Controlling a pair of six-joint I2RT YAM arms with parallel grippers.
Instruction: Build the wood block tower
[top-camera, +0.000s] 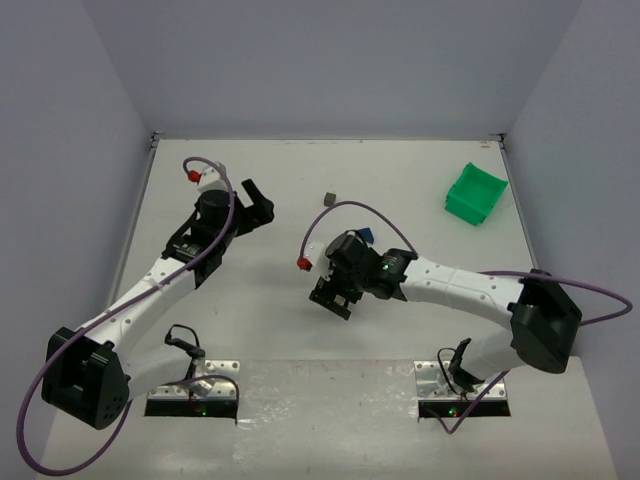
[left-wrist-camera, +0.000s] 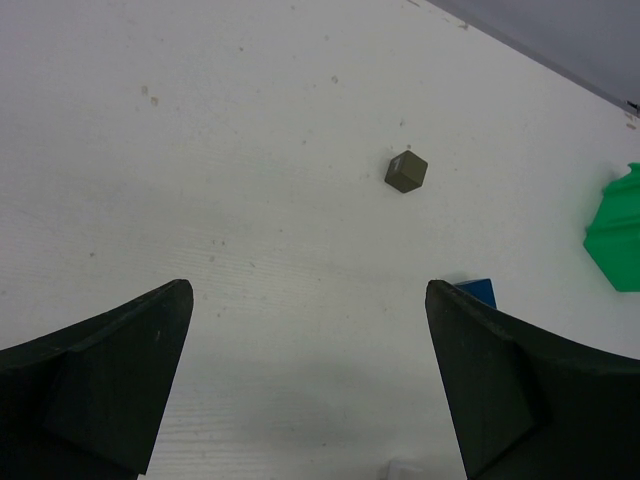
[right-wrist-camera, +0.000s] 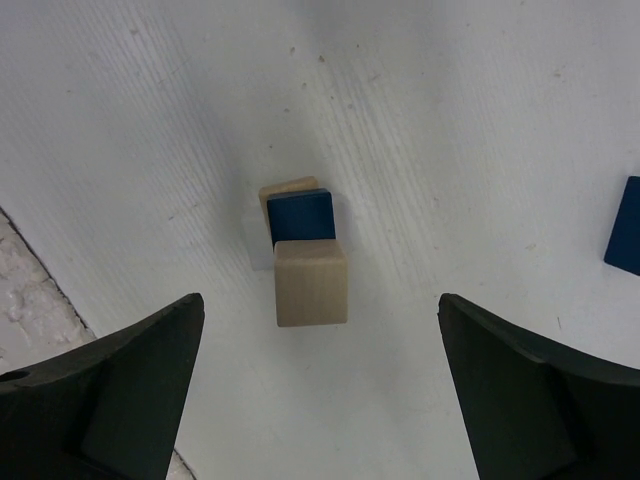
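**Tower** (right-wrist-camera: 303, 222): stands on the table (right-wrist-camera: 450, 120) directly under the right gripper (right-wrist-camera: 320, 300). The gripper hides most of it in the top view. It is four blocks high: white, beige, blue, then a beige top block (right-wrist-camera: 312, 282).

**Right gripper:** jaws spread wide and holding nothing, one finger to either side of the tower and above it.

**Left gripper** (left-wrist-camera: 308, 290): jaws spread wide and empty, well apart from the tower, with the grey block (left-wrist-camera: 407, 171) ahead of it.

**Hazards (judged)**
- The layers do not look squarely lined up, and the lower beige block seems turned a little against the blue one. An off-centre press from the next piece could tip the stack.
- The fingers flank the tower, so any sideways drift while lifting away could clip the top block.
- The blue piece (right-wrist-camera: 625, 225) lies near the right finger and could be brushed and skid off.
- The grey block is small and lies alone, so a poorly centred pinch could flick it away.

**Count**
- Stacked blocks: four (one white, two beige, one blue).
- Loose pieces: two (one grey, one blue).
- Bin (top-camera: 476, 194): one, green, at the far right and well apart.
- Grippers: two, both empty.
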